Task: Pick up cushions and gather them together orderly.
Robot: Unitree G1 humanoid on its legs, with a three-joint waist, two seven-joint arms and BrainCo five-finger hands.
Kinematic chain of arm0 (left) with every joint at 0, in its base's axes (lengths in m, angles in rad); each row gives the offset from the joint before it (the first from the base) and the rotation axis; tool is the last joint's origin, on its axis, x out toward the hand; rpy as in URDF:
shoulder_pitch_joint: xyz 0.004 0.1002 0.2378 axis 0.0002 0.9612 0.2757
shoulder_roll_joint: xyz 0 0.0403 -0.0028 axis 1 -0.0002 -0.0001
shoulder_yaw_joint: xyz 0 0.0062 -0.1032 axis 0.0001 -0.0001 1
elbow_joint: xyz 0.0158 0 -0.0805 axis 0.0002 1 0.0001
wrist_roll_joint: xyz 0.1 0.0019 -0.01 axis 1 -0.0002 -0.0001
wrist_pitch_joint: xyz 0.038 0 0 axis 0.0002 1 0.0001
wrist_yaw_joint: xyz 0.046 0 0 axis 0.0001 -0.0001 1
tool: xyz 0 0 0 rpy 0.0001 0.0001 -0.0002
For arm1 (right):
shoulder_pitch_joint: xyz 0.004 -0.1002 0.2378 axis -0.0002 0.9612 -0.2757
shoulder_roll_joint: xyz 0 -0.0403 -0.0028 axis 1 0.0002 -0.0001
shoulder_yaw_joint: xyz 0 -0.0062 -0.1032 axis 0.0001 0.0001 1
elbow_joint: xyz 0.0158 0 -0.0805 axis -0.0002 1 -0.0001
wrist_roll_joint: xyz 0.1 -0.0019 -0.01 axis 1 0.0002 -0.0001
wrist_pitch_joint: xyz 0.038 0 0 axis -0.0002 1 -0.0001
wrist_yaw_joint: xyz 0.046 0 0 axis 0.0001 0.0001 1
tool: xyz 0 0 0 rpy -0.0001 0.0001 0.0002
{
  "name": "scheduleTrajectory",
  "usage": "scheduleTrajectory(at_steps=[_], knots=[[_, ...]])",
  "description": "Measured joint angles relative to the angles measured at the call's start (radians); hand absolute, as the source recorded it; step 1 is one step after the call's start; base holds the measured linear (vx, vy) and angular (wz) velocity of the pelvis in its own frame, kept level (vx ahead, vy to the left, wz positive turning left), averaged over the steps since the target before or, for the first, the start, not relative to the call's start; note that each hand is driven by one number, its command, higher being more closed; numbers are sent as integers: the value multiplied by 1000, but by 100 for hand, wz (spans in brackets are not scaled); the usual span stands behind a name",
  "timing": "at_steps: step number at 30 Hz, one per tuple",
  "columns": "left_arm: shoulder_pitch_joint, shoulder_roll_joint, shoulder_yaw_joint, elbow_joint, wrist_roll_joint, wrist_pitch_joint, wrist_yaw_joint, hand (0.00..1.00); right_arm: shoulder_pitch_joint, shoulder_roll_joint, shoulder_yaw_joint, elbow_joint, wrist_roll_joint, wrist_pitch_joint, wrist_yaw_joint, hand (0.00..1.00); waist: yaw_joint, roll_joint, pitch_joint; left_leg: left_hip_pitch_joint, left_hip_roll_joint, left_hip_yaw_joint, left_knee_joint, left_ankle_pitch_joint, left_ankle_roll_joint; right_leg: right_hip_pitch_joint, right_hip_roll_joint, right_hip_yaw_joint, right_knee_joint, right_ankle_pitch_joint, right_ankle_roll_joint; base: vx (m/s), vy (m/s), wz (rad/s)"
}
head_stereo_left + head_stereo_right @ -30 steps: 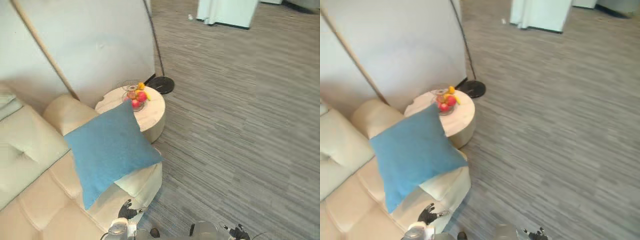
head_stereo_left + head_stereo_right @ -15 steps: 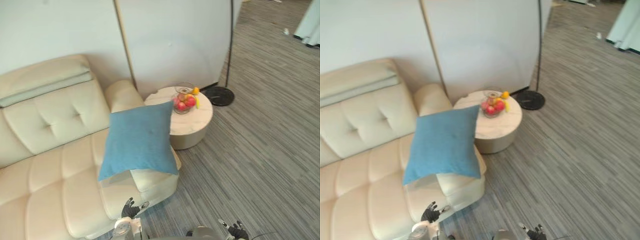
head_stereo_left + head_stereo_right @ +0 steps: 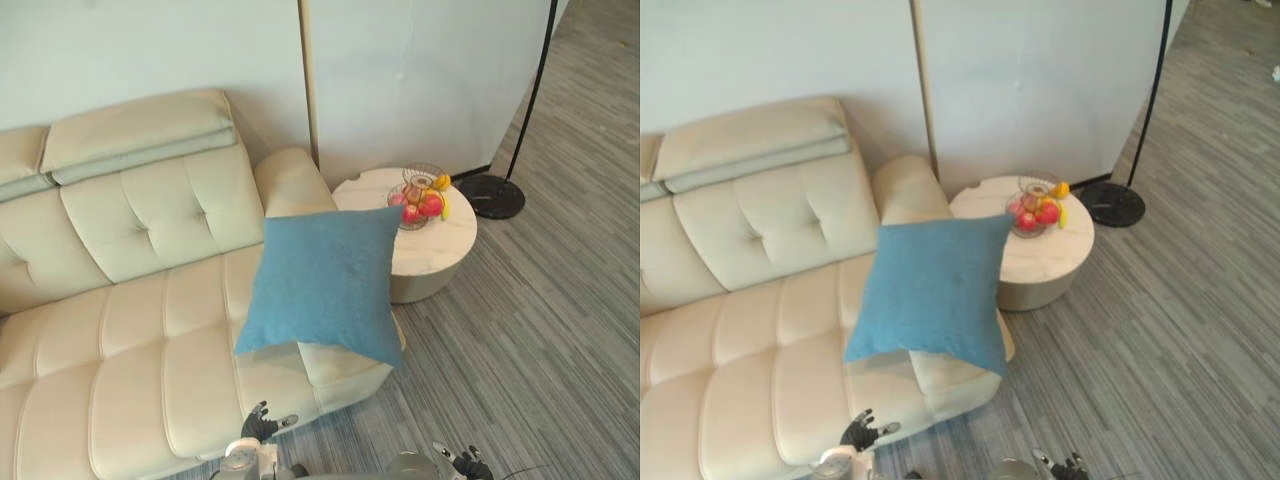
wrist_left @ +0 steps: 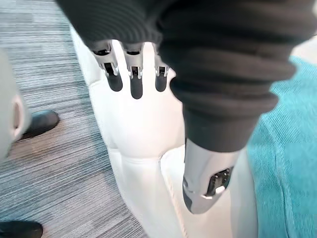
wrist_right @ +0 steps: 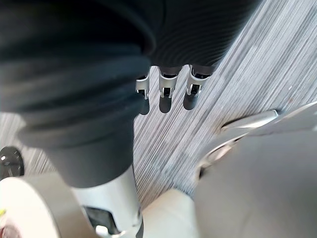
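A blue square cushion (image 3: pixel 325 285) lies tilted on the right end of the cream sofa (image 3: pixel 130 330), overhanging the seat's front corner beside the armrest. My left hand (image 3: pixel 262 425) hangs low in front of the sofa's front edge, below the cushion and apart from it. Its fingers (image 4: pixel 136 79) are straight and hold nothing, and the cushion's blue cloth (image 4: pixel 287 163) shows just beside the thumb. My right hand (image 3: pixel 463 462) hangs low over the grey floor, with relaxed, empty fingers (image 5: pixel 166 94).
A round pale side table (image 3: pixel 440 255) stands right of the sofa, close to the cushion, with a wire bowl of fruit (image 3: pixel 420 200) on it. Behind it are a floor lamp's black base (image 3: pixel 492 195) and a white wall panel. Striped grey carpet (image 3: pixel 540 350) spreads to the right.
The camera has swung left, so more of the sofa shows and the table sits further right. The cushion stays where it was on the sofa. Both hands stay low and empty.
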Motion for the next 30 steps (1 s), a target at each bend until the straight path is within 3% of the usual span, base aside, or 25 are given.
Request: scheduleTrajectory(at_steps=[2, 4, 5, 6, 7, 10, 15, 19, 22, 30], knots=[[1, 18, 9, 1, 0, 0, 2, 0, -11, 0, 17, 0, 0, 2, 4, 0, -7, -7, 8, -5, 22, -41, 2, 1, -1, -26, 85, 100, -54, -50, -4, 112, -95, 58], [1, 22, 10, 2, 0, 0, 2, 0, -8, -1, 17, -1, -1, 3, 4, 0, -15, 4, 13, -11, 57, -86, 8, 13, -26, -42, 177, 178, -190, -33, -9, 106, -124, 67], [0, 26, 9, 2, 1, 0, 2, 0, 2, 0, 18, -1, -1, 2, 3, 0, -19, -8, 6, -19, 52, -104, 11, 13, -29, -35, 176, 190, -254, 3, -7, 121, -137, 81], [-15, 24, 19, 14, 6, 1, 3, 0, 2, -5, 16, 10, -4, 3, 3, 0, -19, -37, 10, -17, 37, -130, 16, 8, -50, -30, 161, 186, -282, 39, -11, 150, -142, 52], [-16, -1, 39, 13, 9, -3, 2, 0, -1, -16, 16, 11, -12, 2, 1, 0, -9, -13, 9, -17, 60, -126, 14, 15, -59, -26, 176, 182, -292, 37, -16, 174, -165, 33], [-10, -32, 66, 1, 8, -3, 3, 0, -14, -29, 18, -21, -38, -2, 1, 0, -6, 20, 9, -12, 93, -116, 10, 9, -75, -9, 208, 163, -309, 36, -20, 163, -153, 0], [-20, -22, 67, -33, 7, -4, 3, 0, -3, -22, 19, -84, -39, 0, -4, 0, -9, 18, 6, 2, 105, -132, 2, 13, -82, 33, 215, 133, -343, 38, -24, 37, -44, 16], [-15, 34, 68, -98, -5, -4, 16, 0, 50, -49, 26, -358, -47, -11, -20, 0, -12, -3, 1, -7, 93, -134, -5, 13, -82, 33, 199, 132, -369, 50, -25, -42, 40, 5], [-9, 74, 88, -161, -11, -5, 30, 0, 81, -82, 25, -529, -92, -28, -21, 0, -13, -4, -5, -22, 86, -134, -8, 16, -77, 35, 194, 133, -411, 77, -18, -21, 54, 1], [-14, 131, 127, -312, -23, -17, 49, 0, 105, -100, 16, -758, -144, -46, 18, 0, -30, 21, -20, -31, 74, -147, -18, 25, -66, 68, 189, 121, -498, 127, -3, 13, 31, 2]])
